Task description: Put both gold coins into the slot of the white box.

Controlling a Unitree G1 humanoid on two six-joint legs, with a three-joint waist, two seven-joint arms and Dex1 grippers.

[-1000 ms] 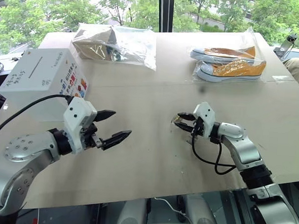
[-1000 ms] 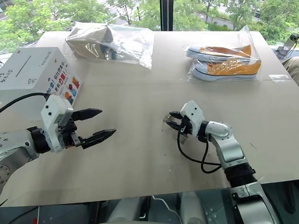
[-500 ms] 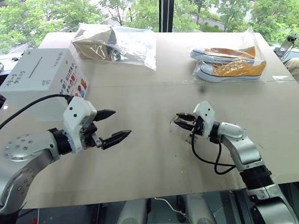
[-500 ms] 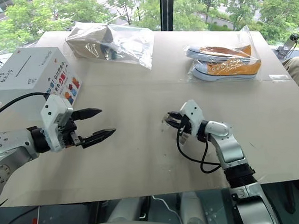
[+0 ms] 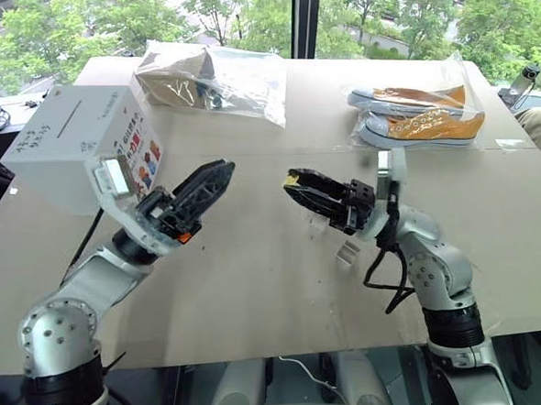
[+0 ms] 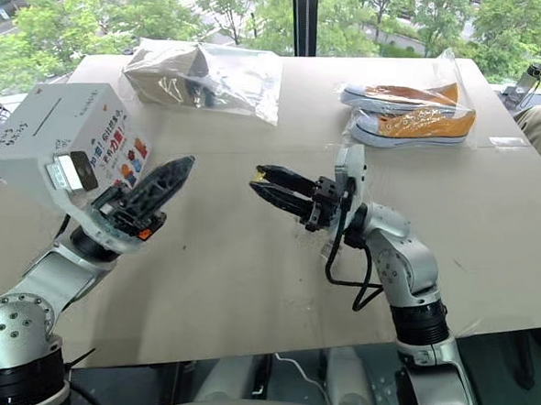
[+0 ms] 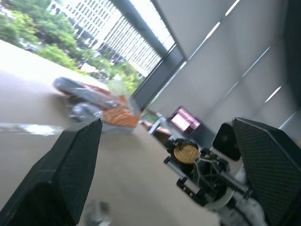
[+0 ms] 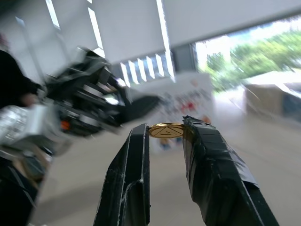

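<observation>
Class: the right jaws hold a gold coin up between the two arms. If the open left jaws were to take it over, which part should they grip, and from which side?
Probably the free rim of the gold coin. It is pinched by its edges in the right gripper, faces exposed, so the left gripper would likely best come head-on from the white box's side, closing across the flat faces.

Gold coin (image 8: 165, 130): small flat pale-gold disc, pinched edge-on between tips of right gripper (image 5: 292, 180), raised clear of table. Faint embossed mark seen on its face. Second coin not made out.

White box (image 5: 76, 145): cardboard cuboid resting at table's left edge, near far corner. Colourful cartoon figures and red lettering carried on side turned toward table's middle; small dark writing on top.

Slot (image 5: 70, 118): thin straight dark slit cut in plain white top face of box, nothing seen in it.
</observation>
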